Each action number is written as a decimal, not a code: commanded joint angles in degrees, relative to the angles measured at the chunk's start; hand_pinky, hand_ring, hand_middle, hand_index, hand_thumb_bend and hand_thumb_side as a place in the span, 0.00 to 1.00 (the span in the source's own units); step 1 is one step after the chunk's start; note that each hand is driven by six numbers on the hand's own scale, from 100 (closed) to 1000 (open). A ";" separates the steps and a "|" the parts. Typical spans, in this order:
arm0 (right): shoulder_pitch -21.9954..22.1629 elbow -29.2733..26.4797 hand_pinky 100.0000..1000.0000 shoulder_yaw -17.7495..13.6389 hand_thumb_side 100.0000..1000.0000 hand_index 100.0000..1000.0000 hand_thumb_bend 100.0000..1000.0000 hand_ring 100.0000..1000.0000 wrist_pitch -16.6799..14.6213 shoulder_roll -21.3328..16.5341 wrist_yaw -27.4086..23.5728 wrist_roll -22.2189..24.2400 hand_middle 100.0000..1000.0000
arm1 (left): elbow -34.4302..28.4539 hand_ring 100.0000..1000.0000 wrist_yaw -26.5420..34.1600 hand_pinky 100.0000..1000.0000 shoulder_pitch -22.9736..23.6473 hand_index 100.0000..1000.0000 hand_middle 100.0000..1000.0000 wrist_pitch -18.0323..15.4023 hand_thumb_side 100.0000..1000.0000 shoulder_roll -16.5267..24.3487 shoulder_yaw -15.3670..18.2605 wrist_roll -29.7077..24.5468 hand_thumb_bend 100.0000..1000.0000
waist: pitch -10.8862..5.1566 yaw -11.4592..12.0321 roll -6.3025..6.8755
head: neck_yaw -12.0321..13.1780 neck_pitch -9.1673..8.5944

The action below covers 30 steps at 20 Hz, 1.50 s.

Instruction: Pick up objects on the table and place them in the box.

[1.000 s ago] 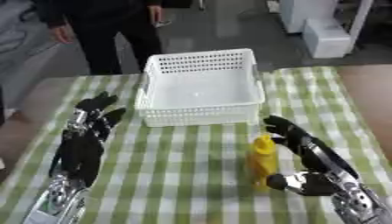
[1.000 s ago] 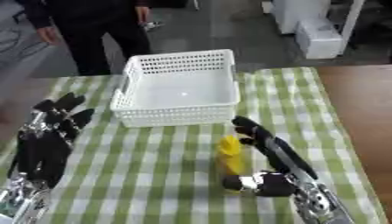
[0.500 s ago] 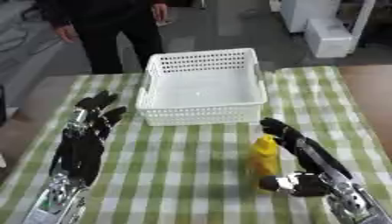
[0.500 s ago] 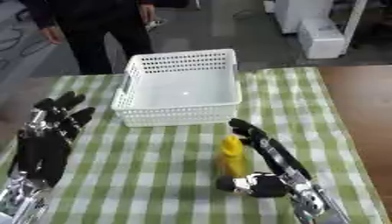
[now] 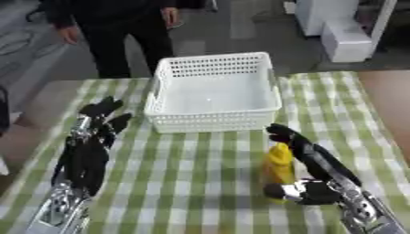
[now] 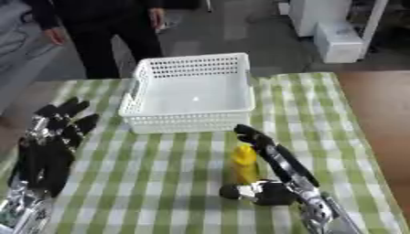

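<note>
Narrow gap between yellow bottle [image 5: 279,167] and white basket [image 5: 214,122] rim.

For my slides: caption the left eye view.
Right hand open around a yellow bottle near the empty white basket; left hand idle.

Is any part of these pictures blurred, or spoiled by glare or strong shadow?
Left eye view: soft all over; the yellow bottle and right hand lack sharp edges. Right eye view: equally soft; the white basket is bright but its holes remain readable; no hard shadows on the checked cloth.
</note>
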 commanded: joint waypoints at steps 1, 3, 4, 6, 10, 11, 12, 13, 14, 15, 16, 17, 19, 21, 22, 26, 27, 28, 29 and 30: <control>-1.33 -0.20 0.68 0.08 0.45 1.00 1.00 0.82 -0.16 0.40 -0.03 -1.27 0.88 | -1.08 0.79 0.28 0.90 -0.94 0.94 0.85 -0.11 1.00 0.94 0.82 0.23 0.01 | -0.47 0.36 -0.19 | -0.57 -0.83; -1.53 0.17 0.54 0.12 0.45 1.00 1.00 0.76 -0.53 0.63 0.29 -2.66 0.86 | -1.08 0.79 0.26 0.90 -0.99 0.94 0.84 -0.10 1.00 0.93 0.84 0.24 0.01 | -0.40 0.52 -0.23 | -0.58 -0.90; -1.60 0.37 0.35 0.16 0.44 1.00 1.00 0.67 -0.83 0.80 0.40 -3.50 0.81 | -1.09 0.79 0.26 0.90 -1.04 0.94 0.84 -0.12 1.00 0.90 0.87 0.27 0.01 | -0.34 0.61 -0.27 | -0.61 -0.93; -1.70 0.70 0.15 0.26 0.42 0.99 1.00 0.54 -1.65 1.06 0.47 -5.17 0.75 | -1.09 0.79 0.29 0.90 -1.10 0.94 0.84 -0.13 1.00 0.85 0.90 0.30 0.01 | -0.25 0.69 -0.33 | -0.63 -0.96; -1.66 1.52 0.00 0.24 0.35 0.80 1.00 0.21 -3.33 1.35 -0.42 -8.71 0.48 | -1.07 0.79 0.32 0.90 -1.11 0.94 0.84 -0.16 1.00 0.82 0.95 0.34 0.01 | -0.11 0.73 -0.39 | -0.48 -0.95; -1.66 1.72 0.00 0.25 0.35 0.80 1.00 0.21 -3.66 1.41 -0.78 -9.43 0.48 | -1.07 0.79 0.32 0.90 -1.12 0.94 0.84 -0.17 1.00 0.80 0.96 0.34 0.01 | -0.08 0.74 -0.40 | -0.48 -0.95; -1.70 1.93 0.00 0.21 0.32 0.68 1.00 0.06 -3.99 1.46 -1.09 -10.18 0.34 | -1.07 0.79 0.33 0.90 -1.13 0.94 0.84 -0.18 1.00 0.78 0.97 0.35 0.01 | -0.03 0.73 -0.41 | -0.46 -0.95; -1.73 2.15 0.00 0.22 0.33 0.71 1.00 0.10 -4.30 1.49 -1.21 -10.80 0.38 | -1.06 0.79 0.30 0.90 -1.14 0.94 0.84 -0.17 1.00 0.76 0.97 0.36 0.01 | 0.00 0.74 -0.42 | -0.45 -0.96; -1.76 2.46 0.00 0.16 0.27 0.55 0.96 0.00 -4.50 1.48 -1.07 -11.38 0.20 | -1.06 0.79 0.29 0.90 -1.15 0.94 0.84 -0.17 1.00 0.73 0.98 0.36 0.01 | 0.05 0.72 -0.41 | -0.43 -0.93; -1.80 2.87 0.00 0.09 0.28 0.57 0.97 0.00 -4.59 1.48 -0.45 -11.91 0.22 | -1.05 0.79 0.31 0.90 -1.14 0.94 0.84 -0.18 1.00 0.70 0.98 0.36 0.01 | 0.09 0.71 -0.40 | -0.42 -0.91; -1.80 3.37 0.00 0.04 0.24 0.44 0.93 0.00 -4.67 1.51 0.46 -12.31 0.11 | -1.04 0.79 0.32 0.90 -1.13 0.94 0.84 -0.18 1.00 0.68 0.98 0.36 0.01 | 0.13 0.69 -0.38 | -0.43 -0.89; -1.71 3.87 0.00 0.06 0.24 0.43 0.93 0.00 -4.83 1.51 1.53 -12.47 0.10 | -1.02 0.79 0.33 0.90 -1.11 0.94 0.84 -0.19 1.00 0.66 0.97 0.35 0.01 | 0.17 0.67 -0.35 | -0.44 -0.88; -1.24 4.21 0.00 0.00 0.19 0.27 0.86 0.00 -5.94 1.32 2.85 -12.90 0.00 | -1.00 0.79 0.32 0.90 -1.09 0.94 0.84 -0.21 1.00 0.65 1.00 0.36 0.01 | 0.25 0.63 -0.32 | -0.43 -0.88; -0.82 4.44 0.00 0.12 0.18 0.21 0.85 0.00 -7.05 1.05 4.02 -12.86 0.00 | -0.97 0.79 0.31 0.90 -1.06 0.94 0.84 -0.20 1.00 0.62 1.00 0.34 0.01 | 0.31 0.58 -0.28 | -0.40 -0.80; -0.66 4.69 0.00 0.17 0.18 0.22 0.85 0.00 -7.29 1.01 4.47 -12.57 0.00 | -0.97 0.79 0.30 0.90 -1.06 0.94 0.84 -0.21 1.00 0.60 1.00 0.32 0.01 | 0.33 0.57 -0.26 | -0.39 -0.78; -0.22 5.59 0.00 0.23 0.19 0.30 0.86 0.00 -7.68 1.10 4.70 -11.37 0.00 | -0.99 0.79 0.25 0.90 -1.02 0.94 0.84 -0.22 1.00 0.58 1.04 0.31 0.01 | 0.40 0.54 -0.10 | -0.34 -0.75; -0.18 5.75 0.00 0.34 0.18 0.23 0.85 0.00 -7.74 1.14 4.46 -10.94 0.00 | -1.01 0.79 0.26 0.90 -1.01 0.94 0.84 -0.22 1.00 0.57 1.04 0.31 0.01 | 0.42 0.53 -0.06 | -0.35 -0.74; -0.15 5.86 0.00 0.44 0.20 0.41 0.87 0.00 -7.81 1.18 4.18 -10.46 0.12 | -1.02 0.79 0.28 0.90 -1.02 0.94 0.84 -0.22 1.00 0.57 1.04 0.31 0.01 | 0.44 0.53 -0.03 | -0.37 -0.75; -0.11 6.00 0.00 0.60 0.19 0.36 0.87 0.00 -7.92 1.21 3.83 -9.75 0.06 | -1.04 0.79 0.28 0.90 -1.03 0.94 0.84 -0.22 1.00 0.56 1.03 0.30 0.01 | 0.46 0.52 0.00 | -0.38 -0.76; -0.07 6.16 0.00 0.72 0.21 0.52 0.89 0.11 -8.00 1.24 3.54 -9.03 0.24 | -1.05 0.79 0.28 0.90 -1.04 0.94 0.84 -0.22 1.00 0.55 1.02 0.29 0.00 | 0.49 0.52 0.04 | -0.36 -0.75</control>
